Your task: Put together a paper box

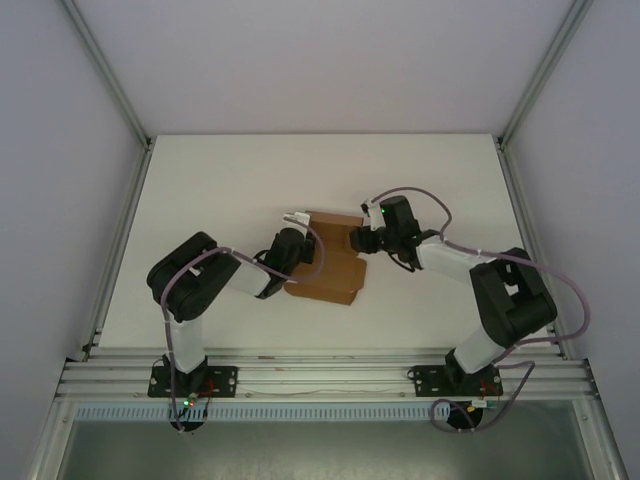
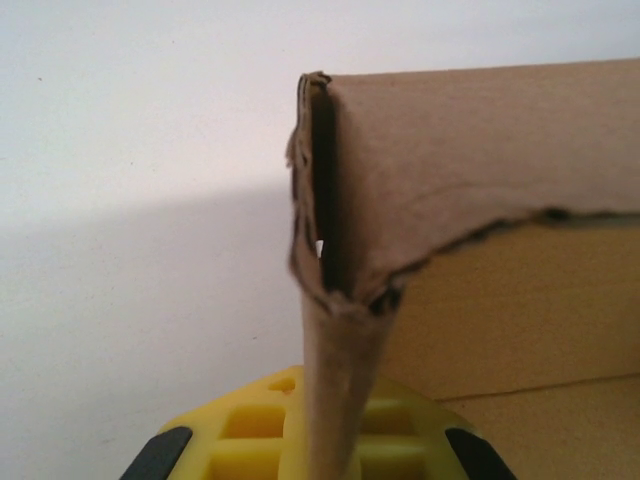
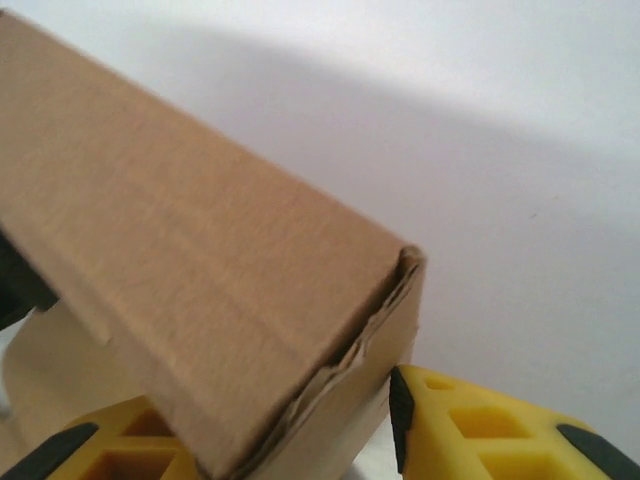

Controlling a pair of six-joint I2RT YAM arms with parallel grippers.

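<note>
Two grippers flanked the plain brown cardboard paper box (image 1: 325,265): left gripper (image 2: 320,455) clamped on a wall, right gripper (image 3: 290,440) straddling a corner, grip unclear; folding squarely would need steady bracing.

Brown paper box (image 1: 328,272) sits mid-bench, white bench (image 1: 220,180) all around it. The left gripper (image 1: 298,222) comes in from the left, right at the box's far left corner. The right gripper (image 1: 357,241) is tucked against the right edge. Both arms bend inward, cables looping over them.
</note>
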